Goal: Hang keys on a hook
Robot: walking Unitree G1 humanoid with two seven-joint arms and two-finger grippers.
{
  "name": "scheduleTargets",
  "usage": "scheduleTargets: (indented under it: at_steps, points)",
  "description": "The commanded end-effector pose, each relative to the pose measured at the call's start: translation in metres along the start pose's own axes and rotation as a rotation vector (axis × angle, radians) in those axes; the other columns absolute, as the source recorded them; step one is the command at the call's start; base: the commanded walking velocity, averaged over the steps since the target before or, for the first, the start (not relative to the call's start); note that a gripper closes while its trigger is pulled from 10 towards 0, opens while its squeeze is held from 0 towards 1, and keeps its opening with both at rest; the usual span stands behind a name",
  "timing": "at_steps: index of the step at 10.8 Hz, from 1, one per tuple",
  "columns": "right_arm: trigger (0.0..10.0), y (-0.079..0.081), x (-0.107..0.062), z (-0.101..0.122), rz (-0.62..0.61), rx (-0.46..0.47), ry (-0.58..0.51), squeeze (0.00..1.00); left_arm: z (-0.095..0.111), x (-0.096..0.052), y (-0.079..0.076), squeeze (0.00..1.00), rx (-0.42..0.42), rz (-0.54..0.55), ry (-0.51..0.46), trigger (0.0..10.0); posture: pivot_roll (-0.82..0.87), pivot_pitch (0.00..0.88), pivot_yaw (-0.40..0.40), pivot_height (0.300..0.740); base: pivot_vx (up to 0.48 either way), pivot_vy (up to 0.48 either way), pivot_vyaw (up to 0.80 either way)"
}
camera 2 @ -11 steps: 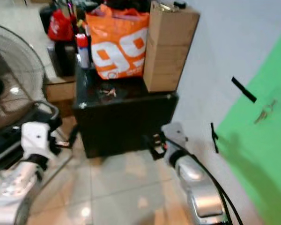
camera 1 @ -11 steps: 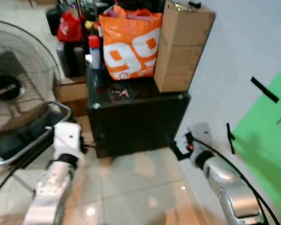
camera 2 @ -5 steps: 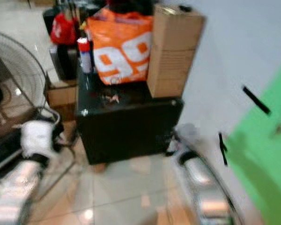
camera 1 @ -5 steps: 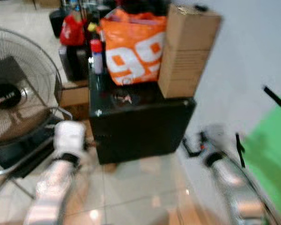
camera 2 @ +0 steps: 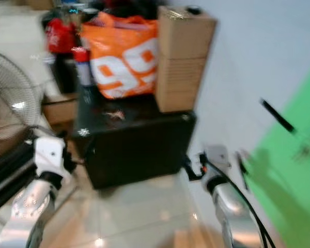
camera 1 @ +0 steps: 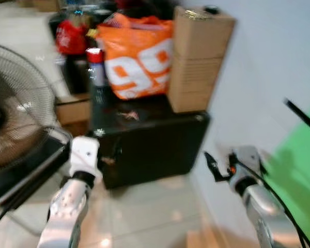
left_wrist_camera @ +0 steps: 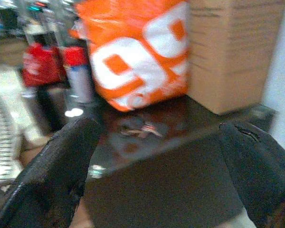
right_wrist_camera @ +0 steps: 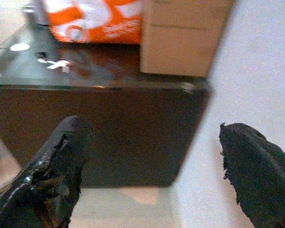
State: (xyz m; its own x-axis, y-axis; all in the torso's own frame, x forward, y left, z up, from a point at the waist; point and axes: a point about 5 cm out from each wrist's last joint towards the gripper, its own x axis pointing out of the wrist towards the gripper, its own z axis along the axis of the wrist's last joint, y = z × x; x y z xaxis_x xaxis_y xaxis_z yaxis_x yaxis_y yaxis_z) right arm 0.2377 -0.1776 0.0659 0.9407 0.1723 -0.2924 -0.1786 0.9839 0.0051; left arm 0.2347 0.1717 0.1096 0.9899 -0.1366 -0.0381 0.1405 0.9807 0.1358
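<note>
Black cabinet (camera 1: 144, 144) holds the keys (camera 1: 128, 115) on its glossy top, before an orange bag (camera 1: 137, 57). Both grippers, left (left_wrist_camera: 156, 156) and right (right_wrist_camera: 152, 161), hang spread and empty; blur risks a mis-aimed, sliding grasp

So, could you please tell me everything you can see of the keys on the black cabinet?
The keys lie flat as a small bunch with a reddish tag on the glossy top of the black cabinet, toward its front-left part. They rest just in front of the orange bag, apart from the cardboard boxes. Nothing grips them; blur hides finer detail.
</note>
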Motion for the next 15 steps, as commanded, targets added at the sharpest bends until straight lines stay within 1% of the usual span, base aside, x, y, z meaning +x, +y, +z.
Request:
scheduleTargets:
  at_steps: [1, 2, 3, 10, 15]
  points:
    - [10.0, 0.0115, 0.0062, 0.0125, 0.046, -0.001, -0.065, 1.00, 0.0017, -0.0012, 0.0098, 0.34, 0.030, 0.030, -0.009, 10.0, 0.07, 0.000, -0.024, 0.740, 0.386, 0.000, 0.80]
    - [10.0, 0.0120, 0.0070, 0.0135, 0.043, -0.009, -0.068, 1.00, 0.0019, -0.0009, 0.0099, 0.35, 0.031, 0.029, -0.011, 10.0, 0.07, 0.000, -0.024, 0.740, 0.386, 0.000, 0.80]
    - [10.0, 0.0127, 0.0087, 0.0147, 0.037, -0.002, -0.069, 1.00, 0.0019, -0.0005, 0.0098, 0.35, 0.032, 0.027, -0.015, 10.0, 0.07, 0.000, -0.024, 0.740, 0.390, 0.000, 0.00]
    - [10.0, 0.0163, 0.0129, 0.0170, 0.073, -0.033, -0.069, 1.00, 0.0032, 0.0016, 0.0106, 0.35, 0.041, 0.020, -0.021, 10.0, 0.07, 0.000, -0.022, 0.740, 0.386, 0.000, 0.00]
    - [10.0, 0.0141, 0.0130, 0.0166, 0.069, -0.043, -0.061, 1.00, 0.0037, 0.0035, 0.0095, 0.35, 0.036, 0.015, -0.023, 10.0, 0.07, 0.000, -0.025, 0.740, 0.387, 0.000, 0.00]
